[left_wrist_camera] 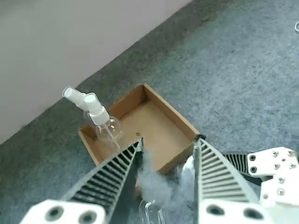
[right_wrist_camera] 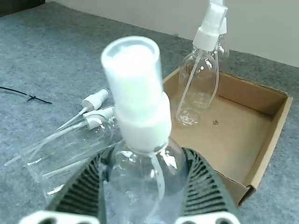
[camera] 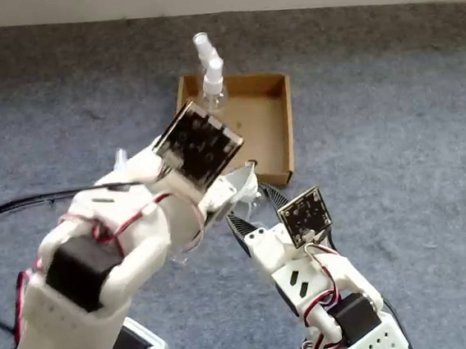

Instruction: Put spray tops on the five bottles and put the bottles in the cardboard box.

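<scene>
Presently a clear bottle (right_wrist_camera: 145, 170) with a white spray top (right_wrist_camera: 135, 93) fitted is held upright by the right gripper (right_wrist_camera: 147, 186), whose ribbed jaws are clamped on the bottle's body just near of the cardboard box (camera: 261, 122). Two more capped bottles (camera: 212, 82) are stood together in the box's far left corner. Beside the held bottle, two clear bottles (right_wrist_camera: 65, 144) are laid on the grey carpet (camera: 389, 85), with two loose spray tops (right_wrist_camera: 93, 100) lying by them. The left gripper (left_wrist_camera: 168, 141) is poised over the near edge of the box with its jaws set apart; a pale blurred shape is seen between them, and what it is cannot be told.
</scene>
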Motion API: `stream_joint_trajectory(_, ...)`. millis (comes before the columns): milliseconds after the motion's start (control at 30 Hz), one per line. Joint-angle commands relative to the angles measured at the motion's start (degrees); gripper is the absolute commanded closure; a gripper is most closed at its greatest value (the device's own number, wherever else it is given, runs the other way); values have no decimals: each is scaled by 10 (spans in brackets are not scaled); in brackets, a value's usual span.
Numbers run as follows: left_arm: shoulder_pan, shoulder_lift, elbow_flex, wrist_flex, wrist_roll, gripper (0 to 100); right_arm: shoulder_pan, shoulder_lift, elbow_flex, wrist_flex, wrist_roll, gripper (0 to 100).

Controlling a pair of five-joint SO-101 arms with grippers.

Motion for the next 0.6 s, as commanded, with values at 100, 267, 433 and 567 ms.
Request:
stream_joint_trajectory(100, -13, 60, -29, -11, -1, 829, 7, -7, -2, -6, -6, 995)
stream_joint_trajectory(267, -15, 65, -9, -17, -2, 832, 7, -7, -2, -6, -6, 995)
stream_joint_trajectory(433, -16, 65, 47, -75, -2, 832, 7, -7, -2, -6, -6, 995)
stream_joint_trajectory(567, -16, 66, 71, -103, -2, 832, 7, -7, -2, -6, -6, 995)
